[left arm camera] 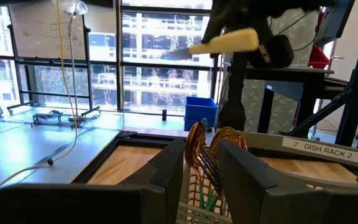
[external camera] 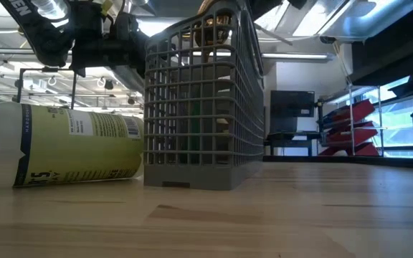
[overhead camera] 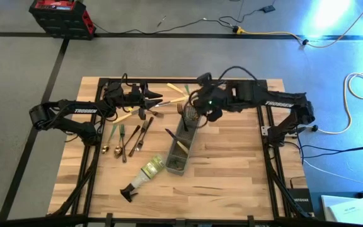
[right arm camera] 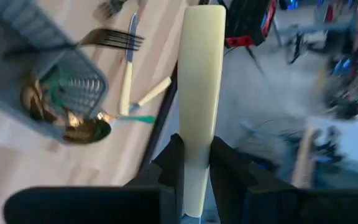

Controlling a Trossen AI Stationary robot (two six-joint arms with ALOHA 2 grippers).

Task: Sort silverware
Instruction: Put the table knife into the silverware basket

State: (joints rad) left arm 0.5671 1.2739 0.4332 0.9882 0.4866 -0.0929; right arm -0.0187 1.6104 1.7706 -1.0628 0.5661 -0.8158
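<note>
One grey mesh caddy on the table. One spray bottle lying on its side. Loose silverware left of the caddy: at least six pieces; exact count indeterminable. Two arms present.

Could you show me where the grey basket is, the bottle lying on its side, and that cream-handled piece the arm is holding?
grey mesh caddy [external camera: 199,107]: low view, on its front wall.
spray bottle [external camera: 70,147]: low view, on its yellow label.
cream-handled utensil [right arm camera: 199,93]: right wrist view, mid-handle, above the right gripper [right arm camera: 194,168].
</note>
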